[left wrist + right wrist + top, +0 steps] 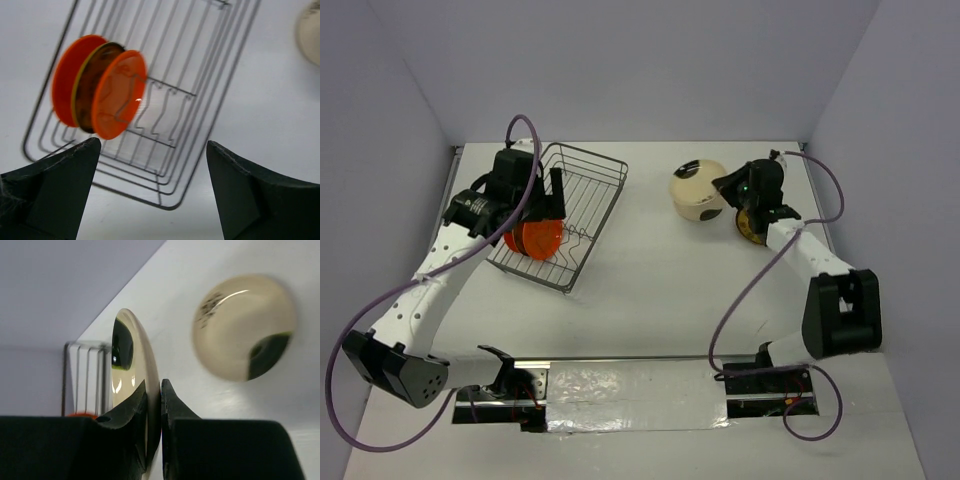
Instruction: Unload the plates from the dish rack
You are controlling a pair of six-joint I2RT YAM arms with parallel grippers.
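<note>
Plates (117, 95), round glossy orange, stand in the wire rack (215, 85) below the left gripper (154, 145) (jaws spread wide); right gripper (153, 387) pinches a cream plate (131, 355) by its rim

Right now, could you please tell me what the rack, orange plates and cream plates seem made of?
Rack: thin silvery wire, likely steel. Orange plates: glossy, wire shows through, probably plastic. Cream plates: smooth, sharp highlight; glazed ceramic or hard plastic, unclear.
</note>
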